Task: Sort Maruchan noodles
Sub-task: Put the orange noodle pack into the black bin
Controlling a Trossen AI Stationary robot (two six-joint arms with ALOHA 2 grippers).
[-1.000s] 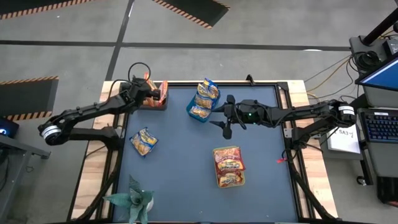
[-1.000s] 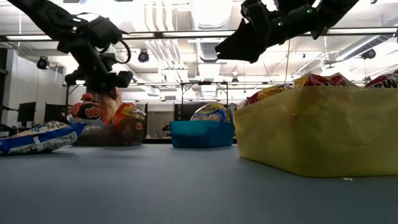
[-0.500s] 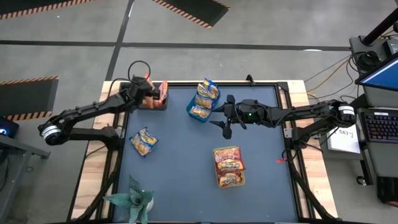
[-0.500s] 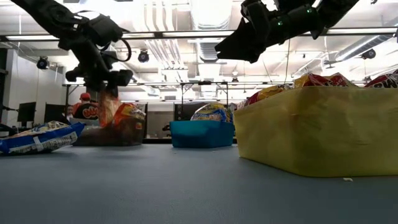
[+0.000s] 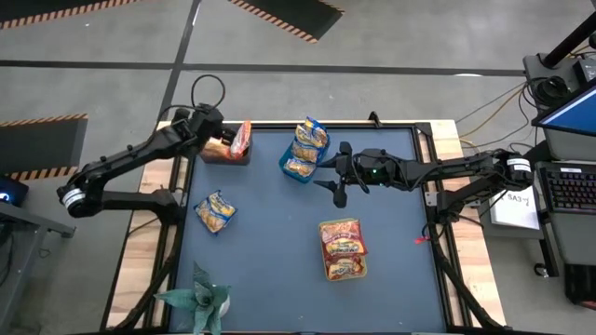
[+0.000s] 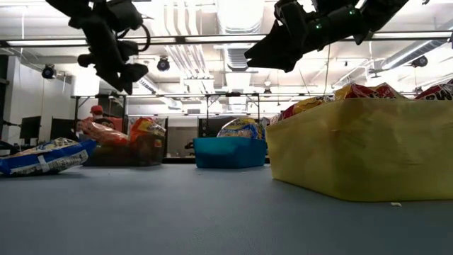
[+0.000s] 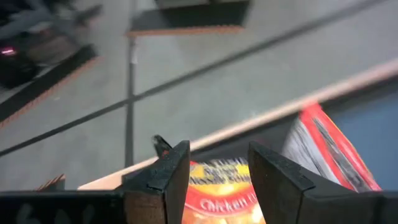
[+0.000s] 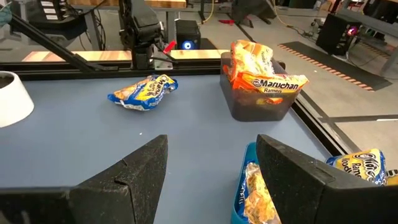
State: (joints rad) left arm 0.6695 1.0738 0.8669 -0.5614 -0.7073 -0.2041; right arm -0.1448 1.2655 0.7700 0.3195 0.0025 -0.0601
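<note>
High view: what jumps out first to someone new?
The yellow-green plastic bin, heaped with red ramen packets, sits toward the table's near right. The left gripper hangs open over the dark bin of orange packets at the far left corner, nothing held. One blue-and-yellow crinkly packet lies loose on the mat; the right gripper hovers open by the blue bin.
</note>
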